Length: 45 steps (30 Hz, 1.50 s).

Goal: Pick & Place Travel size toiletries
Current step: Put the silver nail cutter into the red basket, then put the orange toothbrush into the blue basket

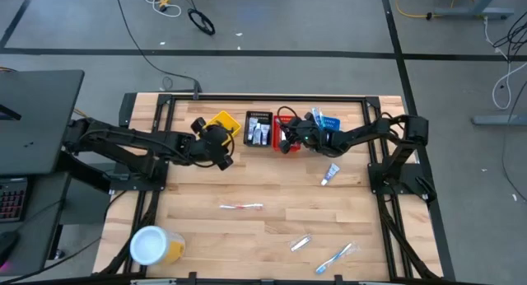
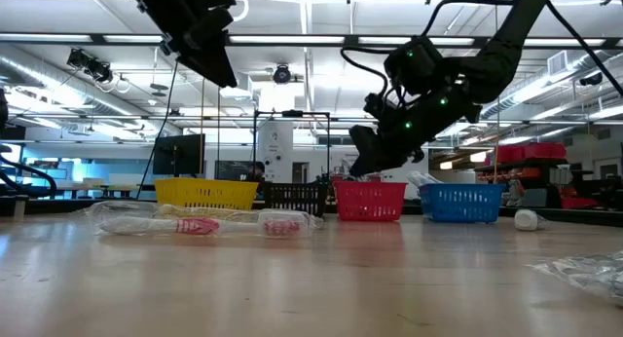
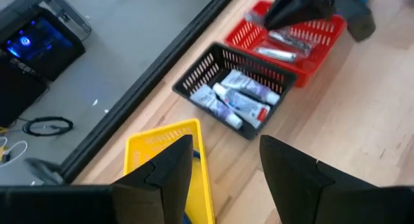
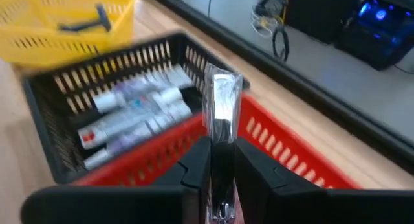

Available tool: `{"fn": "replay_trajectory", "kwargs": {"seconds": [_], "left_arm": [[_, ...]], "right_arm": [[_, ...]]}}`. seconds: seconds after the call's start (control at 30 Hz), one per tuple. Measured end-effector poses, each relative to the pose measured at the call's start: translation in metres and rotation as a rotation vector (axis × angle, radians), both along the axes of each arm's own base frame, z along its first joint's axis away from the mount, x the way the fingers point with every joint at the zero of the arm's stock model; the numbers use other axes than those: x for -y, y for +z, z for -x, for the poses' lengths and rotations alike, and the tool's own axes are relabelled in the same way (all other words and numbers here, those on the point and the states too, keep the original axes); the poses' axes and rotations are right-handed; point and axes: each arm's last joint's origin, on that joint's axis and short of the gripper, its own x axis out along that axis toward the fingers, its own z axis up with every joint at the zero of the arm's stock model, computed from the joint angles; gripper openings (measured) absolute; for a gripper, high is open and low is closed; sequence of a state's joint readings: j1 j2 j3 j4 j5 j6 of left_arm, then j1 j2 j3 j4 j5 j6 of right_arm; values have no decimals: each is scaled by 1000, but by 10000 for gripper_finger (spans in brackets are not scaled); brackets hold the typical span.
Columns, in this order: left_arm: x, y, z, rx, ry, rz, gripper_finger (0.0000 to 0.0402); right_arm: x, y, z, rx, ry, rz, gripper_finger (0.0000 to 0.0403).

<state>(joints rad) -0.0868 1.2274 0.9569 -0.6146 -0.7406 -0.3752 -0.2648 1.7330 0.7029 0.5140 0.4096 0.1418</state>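
My right gripper is shut on a silvery packet above the red basket, which stands beside the black basket holding white tubes. In the high view it hovers at the red basket. My left gripper is open and holds nothing, hanging over the yellow basket; it shows near that basket's near side. On the table lie a white tube, a toothbrush, a packet and another toothbrush. My right gripper pinches the silvery packet between its two fingers at the packet's lower part. The packet stands on end, its free end sticking out past the fingertips, lifted clear over the red basket.
A blue basket stands right of the red one along the far edge. The yellow basket holds a dark razor. A white-lidded yellow jar lies at the near left corner. Bare wood shows across the table's middle.
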Motion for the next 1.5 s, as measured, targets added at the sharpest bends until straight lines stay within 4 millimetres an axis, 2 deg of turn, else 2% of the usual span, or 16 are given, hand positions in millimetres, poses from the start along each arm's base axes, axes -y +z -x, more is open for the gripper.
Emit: {"fn": "replay_trajectory", "kwargs": {"seconds": [0.23,0.4,0.53,0.7,0.9,1.07,1.2,1.37,1.5], "left_arm": [[-14,3,-4,-4,-23,-26,190],[-23,4,-5,-19,-30,-32,190],[-29,5,-5,-26,-20,-46,190],[-33,5,-5,-42,-17,-56,190],[-31,3,-6,-43,-104,18,190],[-27,2,-8,-37,-221,118,190],[-27,2,-8,-16,-198,141,190],[-28,2,-8,15,-157,166,190],[-28,2,-8,40,-130,193,190]], "right_arm": [[3,1,1,13,-20,-11,107],[0,17,6,27,-27,3,120],[-6,37,14,-28,-27,-5,121],[-27,64,29,-78,73,-70,122],[-64,73,34,-70,361,-269,122],[-101,67,26,-69,503,-318,122],[-132,56,12,-21,577,-273,122],[-162,24,-14,79,654,-217,122],[-173,-3,-26,113,747,-164,122]]}}
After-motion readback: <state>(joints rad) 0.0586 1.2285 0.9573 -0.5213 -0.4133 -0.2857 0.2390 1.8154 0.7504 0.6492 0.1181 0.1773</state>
